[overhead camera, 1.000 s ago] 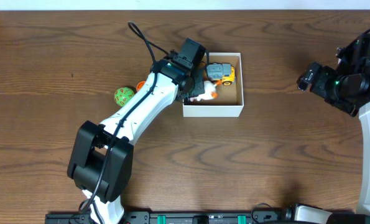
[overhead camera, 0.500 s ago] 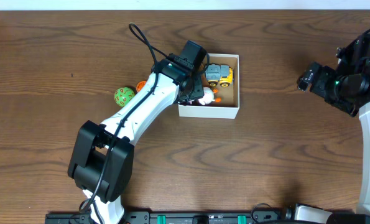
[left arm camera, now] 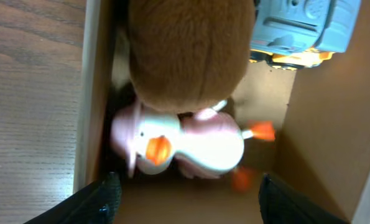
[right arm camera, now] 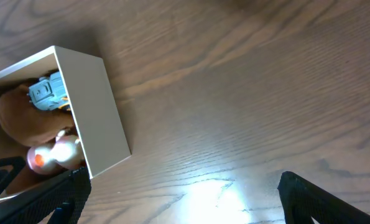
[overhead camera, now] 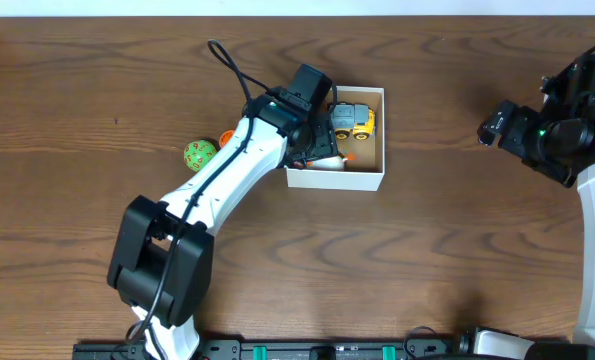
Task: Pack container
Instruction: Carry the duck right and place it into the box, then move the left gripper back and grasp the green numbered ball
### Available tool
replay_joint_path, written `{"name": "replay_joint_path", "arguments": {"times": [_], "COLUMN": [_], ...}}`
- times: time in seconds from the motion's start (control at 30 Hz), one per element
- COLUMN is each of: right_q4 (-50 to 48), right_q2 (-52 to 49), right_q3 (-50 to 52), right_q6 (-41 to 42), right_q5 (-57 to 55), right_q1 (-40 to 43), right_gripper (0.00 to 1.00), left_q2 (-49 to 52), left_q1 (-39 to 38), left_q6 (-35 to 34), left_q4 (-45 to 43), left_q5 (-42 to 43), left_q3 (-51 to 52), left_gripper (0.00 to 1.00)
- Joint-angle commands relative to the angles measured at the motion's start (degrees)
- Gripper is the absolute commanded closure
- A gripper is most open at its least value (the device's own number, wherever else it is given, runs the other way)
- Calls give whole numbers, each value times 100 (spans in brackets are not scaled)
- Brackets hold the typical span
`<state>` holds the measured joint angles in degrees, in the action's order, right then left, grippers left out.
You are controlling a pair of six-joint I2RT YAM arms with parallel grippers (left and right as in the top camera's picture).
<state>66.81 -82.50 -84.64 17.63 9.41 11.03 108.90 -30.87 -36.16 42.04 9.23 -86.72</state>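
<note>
Dark wood-grain table (overhead camera: 457,240) carries the small square lidless container (overhead camera: 335,180), white outside and tan cardboard inside. The left gripper (left arm camera: 189,190) hangs over the container's left half, its fingers spread wide with nothing between them. A white duck toy with an orange beak (left arm camera: 197,146) lies just beyond the tips, against a brown plush toy (left arm camera: 185,50). Whether the tips dip below the rim is hard to tell. The right gripper (right arm camera: 181,180) is spread and empty, well to the container's right.
</note>
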Motion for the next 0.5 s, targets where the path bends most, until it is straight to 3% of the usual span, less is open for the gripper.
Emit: {"name": "replay_joint_path", "arguments": {"times": [0.0,0.17,0.37,0.47], "right_q4": [7,7,20,31], "right_q2": [-17,-17,-17,-17], "right_q3": [24,24,24,24], "right_q6": [50,28,31,33], "right_q5": [-20,-61,-57,-59], "right_q1": [37,37,37,37], "right_gripper": [1,1,1,1], "left_q2": [-216,-745,-1515,-1523], "left_q1": [20,57,378,837], "left_q6": [9,616,1263,1768], "left_q4": [11,114,1056,1596], "left_q5": [315,256,-1711,-2063], "left_q3": [-195,-407,-450,-437], "left_gripper": [28,28,23,23]}}
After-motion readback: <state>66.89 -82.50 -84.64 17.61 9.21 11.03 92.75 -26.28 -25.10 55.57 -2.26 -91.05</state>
